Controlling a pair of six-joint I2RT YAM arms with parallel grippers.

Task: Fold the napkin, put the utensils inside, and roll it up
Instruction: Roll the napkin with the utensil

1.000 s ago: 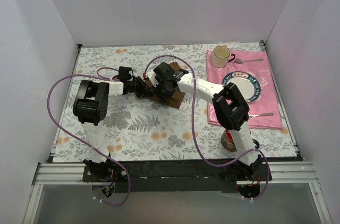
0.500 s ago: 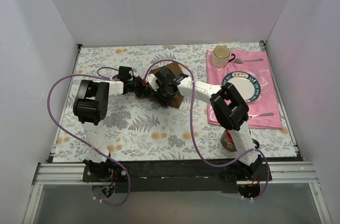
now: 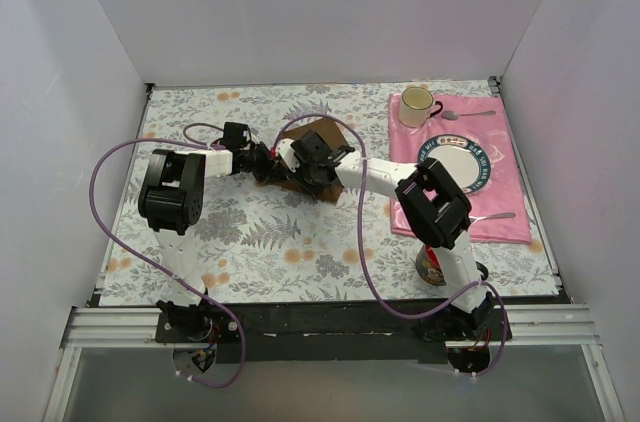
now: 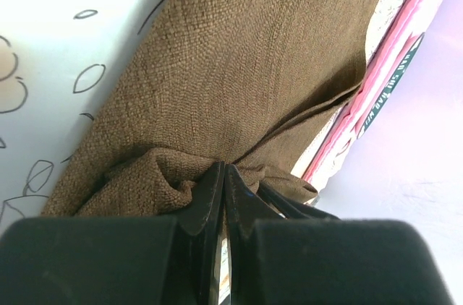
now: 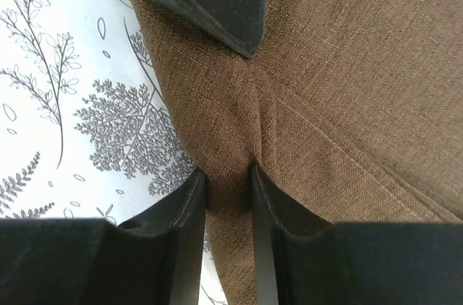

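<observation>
Nearest me, the flowered table cover (image 3: 250,242) lay bare in front of the left arm base. Past it, in the middle of the table, the napkin (image 3: 338,186) lay bunched between the two pincers, which met over it from either side.

The left gripper (image 4: 223,171) came in from the left. Its fingers were pressed tight together on a gathered pleat of the brown cloth, and the rest fanned away from them in creases. The right gripper (image 5: 228,175) came in from the right. Its fingers stood narrow, pinching a raised ridge of the cloth at its edge, with the tip of the left one just beyond it on the same crease.

From above, the arms hid most of the cloth. What showed ran as a slanted band from a near-right end to a corner on the far side.

Farther right lay the pink placemat (image 3: 510,212) with a plate (image 3: 465,162) on it, and a cup (image 3: 416,105) at its far corner.
</observation>
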